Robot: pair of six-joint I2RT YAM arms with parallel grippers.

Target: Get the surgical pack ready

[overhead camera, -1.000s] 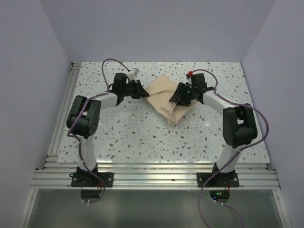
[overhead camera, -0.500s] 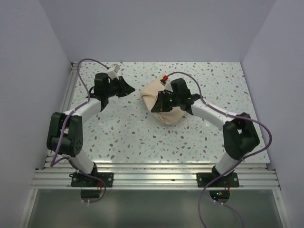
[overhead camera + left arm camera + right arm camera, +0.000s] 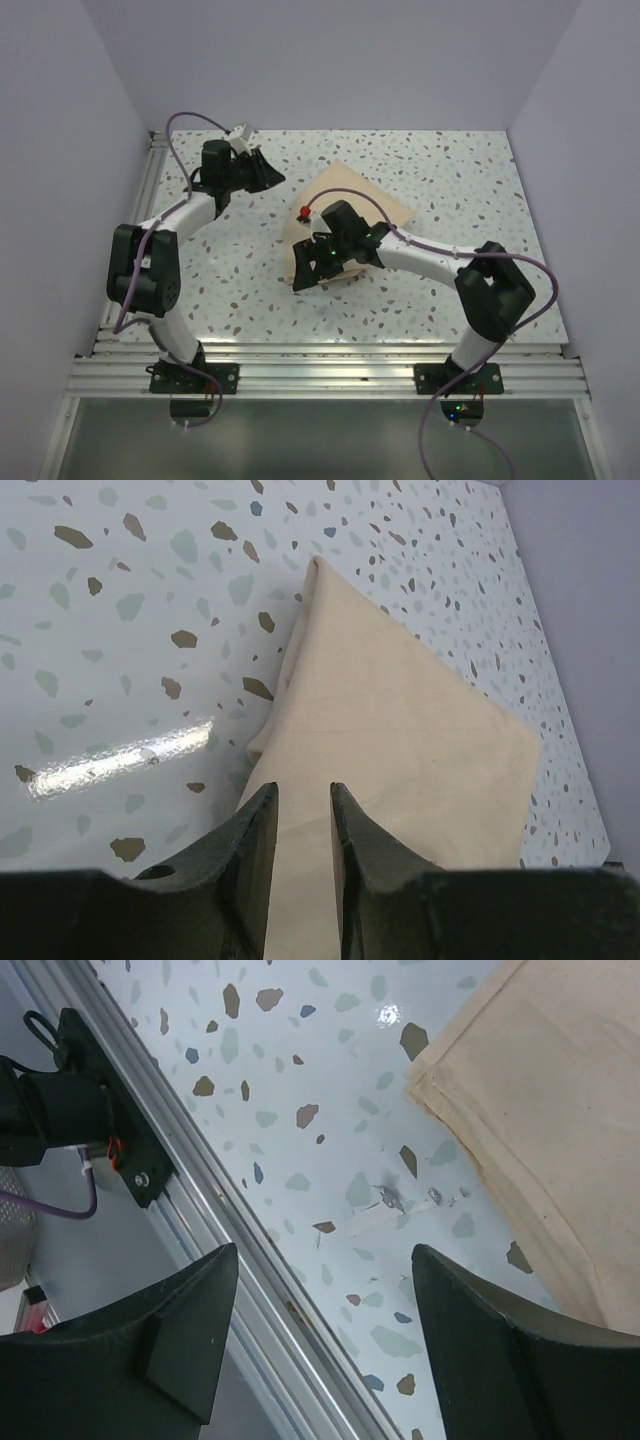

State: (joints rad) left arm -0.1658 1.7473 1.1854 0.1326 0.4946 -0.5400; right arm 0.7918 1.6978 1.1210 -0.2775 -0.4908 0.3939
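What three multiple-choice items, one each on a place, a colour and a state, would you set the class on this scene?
1. Where does the wrap lie?
A. On the table
B. In a steel tray
C. Draped over an arm

2. What colour is the wrap?
A. Green
B. Blue
C. Beige

3. How is the right end effector?
A. Shut on the wrap
B. Open and empty
C. Shut on a tool

Key:
1 A: the top view shows the wrap resting on the speckled table.
2 C: it shows beige in every view.
3 B: the right wrist view shows bare table between its wide-spread fingers.
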